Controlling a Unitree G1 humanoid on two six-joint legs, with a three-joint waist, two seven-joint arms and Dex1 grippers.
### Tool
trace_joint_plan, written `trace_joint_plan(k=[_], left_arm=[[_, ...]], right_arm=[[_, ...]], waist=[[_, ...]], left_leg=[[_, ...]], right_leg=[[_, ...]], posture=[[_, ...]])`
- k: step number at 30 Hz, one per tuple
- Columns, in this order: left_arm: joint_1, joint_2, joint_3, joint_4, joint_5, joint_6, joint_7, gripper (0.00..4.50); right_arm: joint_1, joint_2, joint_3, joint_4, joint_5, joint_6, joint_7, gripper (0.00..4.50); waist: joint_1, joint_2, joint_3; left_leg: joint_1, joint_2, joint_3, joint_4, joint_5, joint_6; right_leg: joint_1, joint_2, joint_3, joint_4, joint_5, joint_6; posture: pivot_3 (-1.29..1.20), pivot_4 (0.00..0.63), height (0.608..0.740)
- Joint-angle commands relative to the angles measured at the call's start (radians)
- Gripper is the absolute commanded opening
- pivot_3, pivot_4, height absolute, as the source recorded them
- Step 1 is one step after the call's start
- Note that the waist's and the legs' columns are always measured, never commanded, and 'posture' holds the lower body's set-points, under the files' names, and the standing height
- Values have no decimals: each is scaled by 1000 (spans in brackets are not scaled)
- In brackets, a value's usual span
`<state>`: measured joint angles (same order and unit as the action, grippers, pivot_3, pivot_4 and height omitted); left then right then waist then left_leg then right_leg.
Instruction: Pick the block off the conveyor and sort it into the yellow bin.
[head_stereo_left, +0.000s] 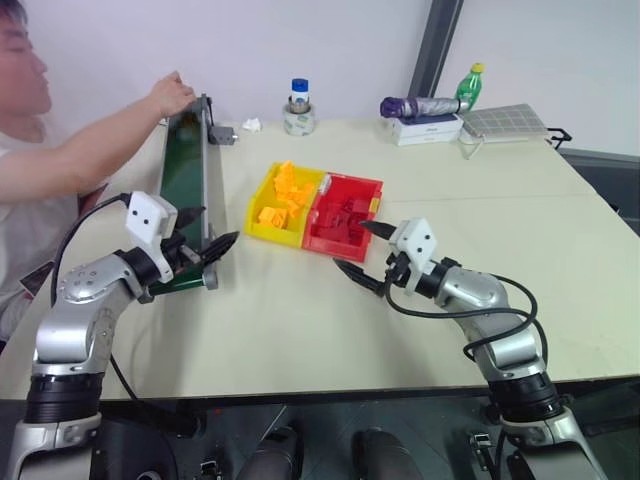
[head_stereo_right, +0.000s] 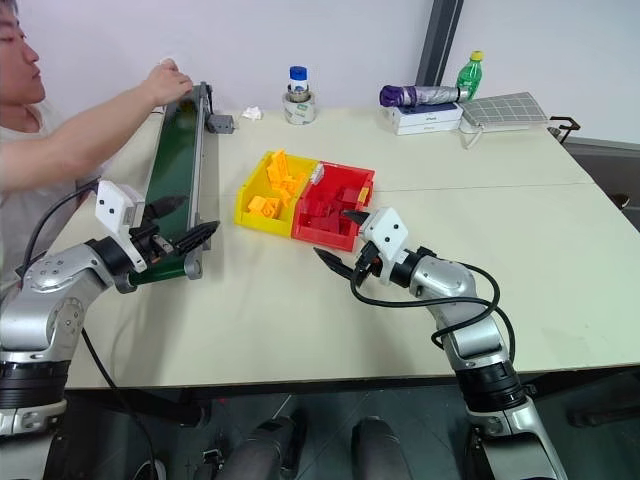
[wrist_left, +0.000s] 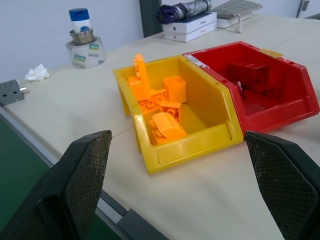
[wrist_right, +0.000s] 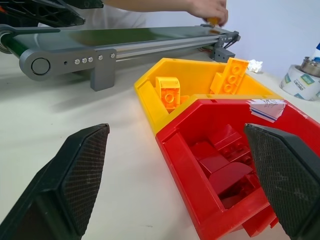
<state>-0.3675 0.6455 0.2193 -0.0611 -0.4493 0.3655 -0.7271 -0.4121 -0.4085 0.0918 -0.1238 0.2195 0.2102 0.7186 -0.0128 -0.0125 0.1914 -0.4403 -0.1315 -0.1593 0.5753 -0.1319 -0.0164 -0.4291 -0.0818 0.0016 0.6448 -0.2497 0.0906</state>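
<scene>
Nearest, the right hand (head_stereo_left: 358, 250) hovers over the smooth, pale tabletop (head_stereo_left: 300, 330), its two black mesh-textured fingers spread wide and holding nothing, just short of the red bin (head_stereo_left: 343, 213). The left hand (head_stereo_left: 205, 240) sits by the near end of the conveyor (head_stereo_left: 187, 170), fingers likewise spread and empty. The conveyor is a long narrow dark-green belt in a grey metal frame with a round end cap. Beside it, the yellow bin (head_stereo_left: 286, 205), a glossy plastic tray with a sloped front lip, touches its red twin side by side; studded orange-yellow bricks lie heaped in the yellow one, red bricks in the other. At the conveyor's far end a person's hand (wrist_right: 207, 9) pinches the block (wrist_right: 213, 21), a small orange-yellow piece, just above the belt. Farther back stand a roll of tape with a blue-capped bottle (head_stereo_left: 299, 92), a folded umbrella on white boxes, and a green bottle.
</scene>
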Motion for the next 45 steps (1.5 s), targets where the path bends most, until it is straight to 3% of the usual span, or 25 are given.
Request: trace_joint_plan(k=[1, 15, 23, 29, 35, 40, 45], left_arm=[[-11, 0, 32, -41, -44, -9, -26, 4460], [-9, -7, 39, -53, -59, -22, -20, 4460], [82, -39, 100, -190, -112, 18, 54, 4460], [223, -166, 153, -328, 0, -75, 281, 4460], [314, -343, 117, -402, 159, -118, 537, 4460], [352, -437, 72, -431, 221, -121, 631, 4460], [346, -455, 60, -418, 257, -140, 662, 4460]], right_arm=[[-22, 2, -7, -28, 9, -19, 5, 4500], [-35, 0, -11, -15, 4, -26, 13, 4500], [-38, 4, -7, -5, 8, -31, 18, 4500], [-40, 7, -5, 4, 11, -37, 26, 4500], [-55, 12, -3, 20, 10, -42, 37, 4500], [-58, 11, -6, 19, 10, -42, 40, 4500], [-53, 7, -10, 16, 10, -43, 40, 4500]], waist=[[0, 0, 0], [0, 0, 0], [-2, 0, 0], [0, 0, 0], [4, 0, 0], [4, 0, 0], [3, 0, 0]], left_leg=[[0, 0, 0, 0, 0, 0], [0, 0, 0, 0, 0, 0], [0, 0, 0, 0, 0, 0], [0, 0, 1, 0, 0, 0], [-1, 0, 1, 1, 0, 0], [-1, 0, 1, 1, 0, 0], [-1, 0, 1, 1, 0, 0]], right_leg=[[0, 0, 0, 0, 0, 0], [0, 0, 0, 0, 0, 0], [0, 0, 0, 0, 0, 0], [0, 0, 0, -1, 0, 0], [1, -1, 0, -1, 0, 0], [1, -1, -1, -1, 0, 1], [1, 0, -1, -1, 0, 1]], posture=[[0, 150, 740], [0, 150, 740], [0, 150, 740], [0, 150, 740], [0, 150, 740], [0, 150, 740], [0, 150, 740]])
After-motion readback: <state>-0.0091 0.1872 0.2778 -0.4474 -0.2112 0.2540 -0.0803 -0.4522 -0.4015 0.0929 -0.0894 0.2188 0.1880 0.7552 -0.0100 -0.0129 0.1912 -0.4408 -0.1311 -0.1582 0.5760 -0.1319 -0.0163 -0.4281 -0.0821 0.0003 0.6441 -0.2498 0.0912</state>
